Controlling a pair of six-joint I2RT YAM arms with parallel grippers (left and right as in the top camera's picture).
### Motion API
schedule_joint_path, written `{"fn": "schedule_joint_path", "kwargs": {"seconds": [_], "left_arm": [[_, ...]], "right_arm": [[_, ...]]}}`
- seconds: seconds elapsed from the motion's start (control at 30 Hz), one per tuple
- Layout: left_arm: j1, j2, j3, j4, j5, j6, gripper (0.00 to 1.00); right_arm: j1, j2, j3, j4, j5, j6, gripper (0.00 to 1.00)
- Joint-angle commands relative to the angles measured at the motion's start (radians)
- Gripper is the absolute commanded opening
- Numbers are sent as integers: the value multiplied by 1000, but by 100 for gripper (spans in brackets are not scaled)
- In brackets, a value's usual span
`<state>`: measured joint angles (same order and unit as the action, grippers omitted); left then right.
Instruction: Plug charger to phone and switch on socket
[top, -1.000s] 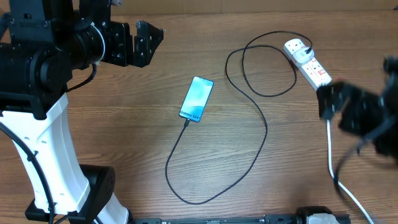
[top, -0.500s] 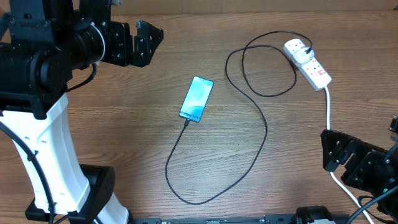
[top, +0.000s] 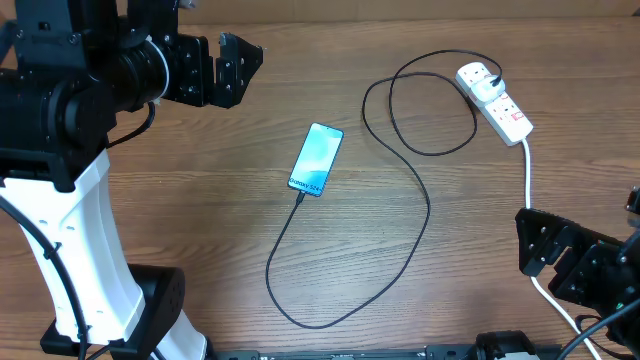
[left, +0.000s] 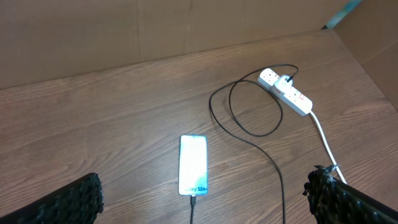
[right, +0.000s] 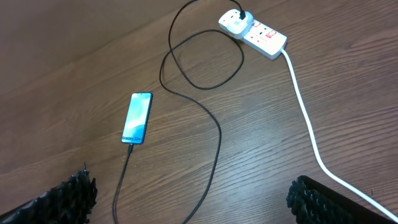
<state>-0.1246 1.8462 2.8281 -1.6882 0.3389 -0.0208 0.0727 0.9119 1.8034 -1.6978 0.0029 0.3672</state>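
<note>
The phone (top: 316, 158) lies flat mid-table with its blue-teal screen lit; it also shows in the left wrist view (left: 193, 173) and the right wrist view (right: 137, 117). The charger's black cable (top: 425, 215) has its tip in the phone's lower end and loops across the wood to its black plug, seated in the white socket (top: 495, 102), also seen in the left wrist view (left: 286, 92) and right wrist view (right: 253, 32). My left gripper (top: 232, 68) is open, high at the far left. My right gripper (top: 548, 262) is open near the front right edge.
The socket's thick white cord (top: 529, 215) runs from the strip toward the front right edge, passing under my right gripper. The left arm's white base (top: 90, 270) stands at the front left. A brown wall rises behind the table.
One second ago my right gripper was beside the socket; it has pulled back to the front right edge and has stayed there since. The left arm has not moved.
</note>
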Motion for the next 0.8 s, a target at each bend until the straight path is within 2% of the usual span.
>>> {"fn": "schedule_joint_path", "kwargs": {"seconds": [0.0,0.23,0.4,0.5,0.6,0.77], "left_arm": [[-9,11,0,-1,-6,-9,100],[-9,11,0,-1,-6,-9,100],[-9,11,0,-1,-6,-9,100],[-9,11,0,-1,-6,-9,100],[-9,11,0,-1,-6,-9,100],[-9,11,0,-1,-6,-9,100]], "right_arm": [[6,-2,-5,4,-5,2,100],[5,-16,-46,10,-5,-51,100],[5,-84,-165,94,-5,-61,100],[5,-158,-287,189,-5,-62,100],[5,-277,-483,321,-16,-94,100],[5,-420,-723,527,-109,-235,100]]}}
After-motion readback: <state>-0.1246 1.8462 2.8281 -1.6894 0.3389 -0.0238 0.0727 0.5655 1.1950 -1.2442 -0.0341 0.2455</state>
